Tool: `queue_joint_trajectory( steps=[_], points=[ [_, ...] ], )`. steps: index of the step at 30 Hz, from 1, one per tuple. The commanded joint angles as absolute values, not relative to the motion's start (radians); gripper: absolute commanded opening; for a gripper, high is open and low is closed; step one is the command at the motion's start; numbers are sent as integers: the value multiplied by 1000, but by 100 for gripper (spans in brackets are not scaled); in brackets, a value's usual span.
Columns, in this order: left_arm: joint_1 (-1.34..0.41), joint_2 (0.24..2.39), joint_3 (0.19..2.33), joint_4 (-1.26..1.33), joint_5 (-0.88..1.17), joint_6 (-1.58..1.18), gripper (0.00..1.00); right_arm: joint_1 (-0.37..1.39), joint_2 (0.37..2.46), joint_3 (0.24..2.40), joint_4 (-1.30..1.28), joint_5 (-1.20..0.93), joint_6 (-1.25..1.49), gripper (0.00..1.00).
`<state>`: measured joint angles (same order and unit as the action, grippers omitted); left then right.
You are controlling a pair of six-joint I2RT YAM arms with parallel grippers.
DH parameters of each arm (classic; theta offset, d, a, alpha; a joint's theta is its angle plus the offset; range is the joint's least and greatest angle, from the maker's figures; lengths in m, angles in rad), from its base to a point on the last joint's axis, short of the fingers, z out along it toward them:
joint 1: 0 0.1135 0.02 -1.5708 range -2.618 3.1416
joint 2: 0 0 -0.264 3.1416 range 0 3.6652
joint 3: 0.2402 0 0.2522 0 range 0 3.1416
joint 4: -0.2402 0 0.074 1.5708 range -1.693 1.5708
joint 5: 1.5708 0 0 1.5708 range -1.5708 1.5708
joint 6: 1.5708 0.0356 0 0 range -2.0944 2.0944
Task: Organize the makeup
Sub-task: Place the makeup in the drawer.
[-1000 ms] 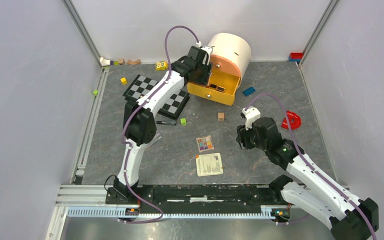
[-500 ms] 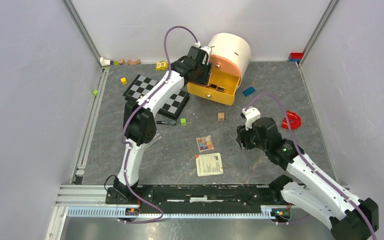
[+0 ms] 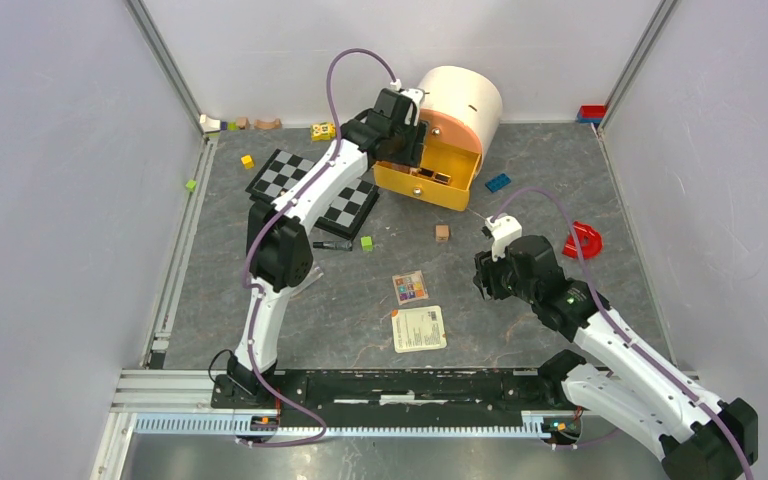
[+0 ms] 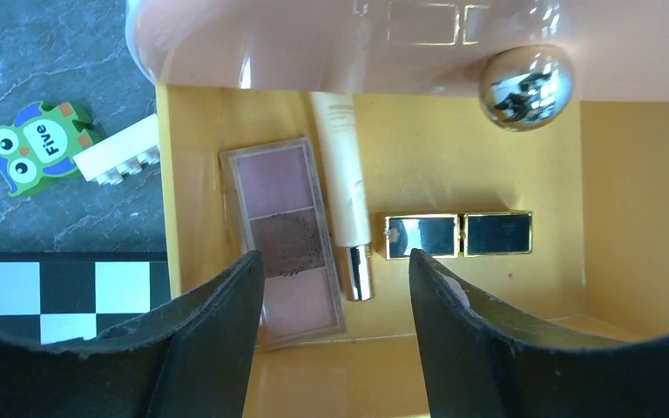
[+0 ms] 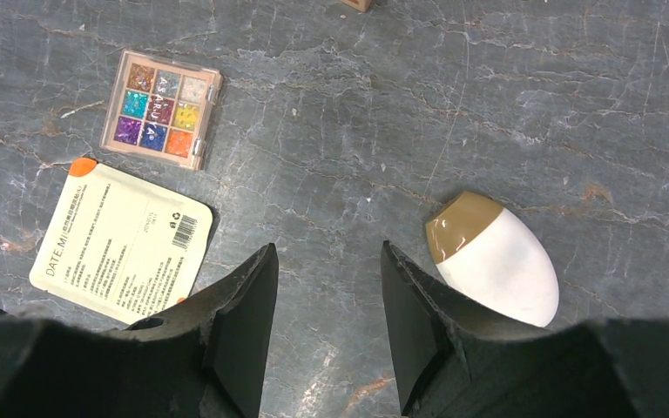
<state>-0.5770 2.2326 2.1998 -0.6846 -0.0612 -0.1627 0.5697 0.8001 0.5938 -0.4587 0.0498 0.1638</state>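
Observation:
My left gripper (image 4: pixel 335 261) hangs open over the pulled-out yellow drawer (image 4: pixel 488 157), with nothing between its fingers. On the drawer floor lie a pink eyeshadow palette (image 4: pixel 286 233), a cream tube with a silver cap (image 4: pixel 341 174) and a gold-edged mirrored case (image 4: pixel 457 234). My right gripper (image 5: pixel 327 252) is open above bare table. A white egg-shaped sponge with a brown cap (image 5: pixel 496 261) lies just right of its right finger. The multicolour palette (image 5: pixel 162 108) and a cream sachet (image 5: pixel 122 242) lie to its left. A black pencil (image 3: pixel 332 244) rests beside the left arm.
The drawer belongs to a round cream and peach organiser (image 3: pixel 460 100) at the back. A chessboard (image 3: pixel 285 175) lies under the left arm. Toy pieces are scattered: green cube (image 3: pixel 367 242), wooden cube (image 3: pixel 442 232), blue brick (image 3: pixel 498 182), red piece (image 3: pixel 584 240), owl tile (image 4: pixel 35 146).
The left gripper has shifted slightly up over the drawer. The right arm has not moved.

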Motion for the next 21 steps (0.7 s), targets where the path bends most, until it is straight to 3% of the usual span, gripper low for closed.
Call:
queue_joint_trajectory(
  steps=[1, 11, 16, 21],
  points=[
    [-569, 2186, 2263, -660, -14, -196, 69, 574, 782, 608, -449, 62, 180, 53],
    [-570, 2021, 2233, -666, 23, -209, 72, 574, 735, 570, -359, 44, 183, 56],
    [-570, 1876, 2054, -675, -20, -239, 74, 574, 716, 557, -331, 51, 188, 59],
    [-582, 1689, 1741, -632, -129, -381, 77, 574, 715, 555, -336, 96, 216, 60]
  ],
)
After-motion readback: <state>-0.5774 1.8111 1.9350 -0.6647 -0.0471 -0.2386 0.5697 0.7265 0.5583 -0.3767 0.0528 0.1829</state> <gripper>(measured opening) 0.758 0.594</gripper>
